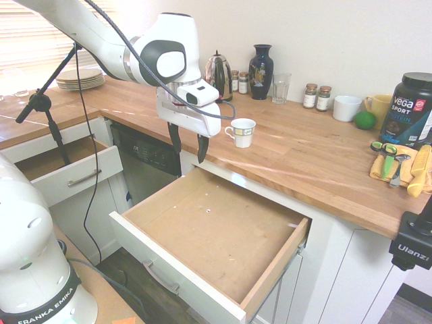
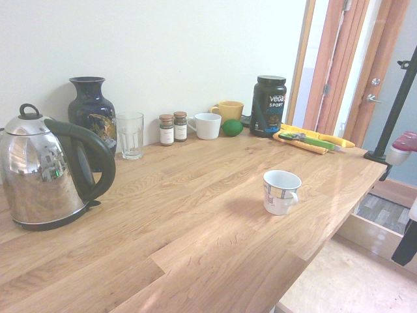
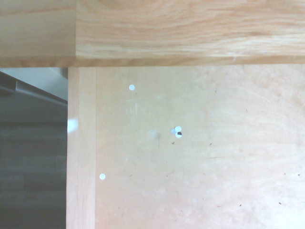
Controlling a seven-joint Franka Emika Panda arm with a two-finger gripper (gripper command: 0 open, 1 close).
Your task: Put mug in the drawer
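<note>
gripper (image 1: 189,148): fingers apart, empty, above drawer (image 1: 223,229)
risk: mug (image 1: 241,132) sits near counter edge; a careless approach could knock it off

Wooden tabletop (image 2: 195,222) with the items along the wall. Steel kettle (image 2: 45,173) with black handle at 9 o'clock in the second exterior view; dark blue vase (image 2: 91,111) just behind it; clear glass (image 2: 130,135) beside the vase. Two spice jars (image 2: 172,128), plain white mug (image 2: 207,126), yellow mug (image 2: 228,111) and green ball (image 2: 232,127) near 12 o'clock. Black Vega Sport tub (image 2: 268,105) and yellow cloth (image 2: 306,141) toward 2 o'clock. Stacked plates (image 1: 81,78) and a smaller open drawer (image 1: 64,169) at 9 o'clock in the first exterior view.
</note>
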